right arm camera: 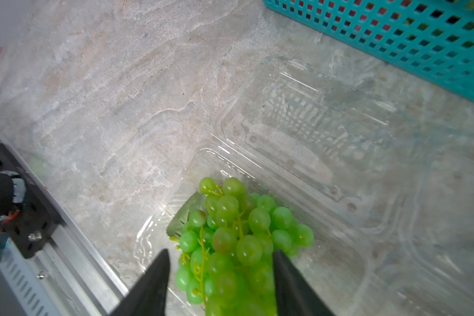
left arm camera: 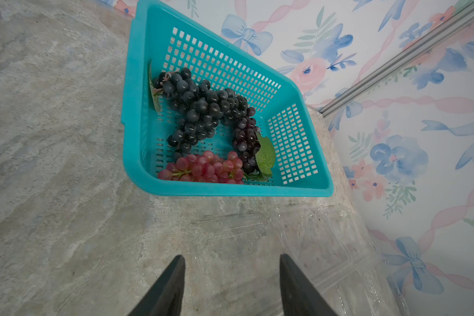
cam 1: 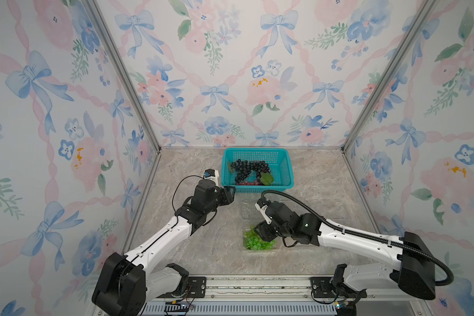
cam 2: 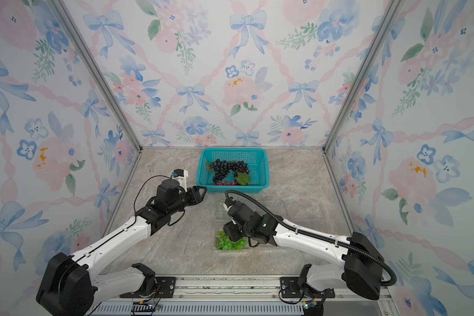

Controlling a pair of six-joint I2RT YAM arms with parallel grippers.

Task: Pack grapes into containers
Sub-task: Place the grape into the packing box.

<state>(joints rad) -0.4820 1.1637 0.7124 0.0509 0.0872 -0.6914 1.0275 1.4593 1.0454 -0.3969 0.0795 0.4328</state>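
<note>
- Grapes, one green bunch [right arm camera: 230,240], lie in the open base of a clear container [right arm camera: 148,238]. A pale leaf [right arm camera: 186,216] shows beside them.
- Directly over that bunch is the right gripper [right arm camera: 220,253]. Its two black fingers are spread apart, one on each side of the grapes, and the bunch rests on the container floor.
- Hinged to the base, the lid [right arm camera: 298,123] lies flat open on the side toward the basket.
- In both top views this container [cam 1: 245,247] [cam 2: 216,249] sits near the front middle of the marble-patterned table [cam 1: 192,246].
- Across the table, the left gripper [left arm camera: 231,258] is open and empty. It hovers above bare table, just short of the near left corner of the teal mesh basket [left arm camera: 230,191].
- Inside the basket lie a blue-black bunch [left arm camera: 200,109], a dark purple bunch [left arm camera: 245,142] and a red bunch [left arm camera: 205,167] against the near wall.
- Near the basket's front lies a second clear container [left arm camera: 326,232], empty.
</note>
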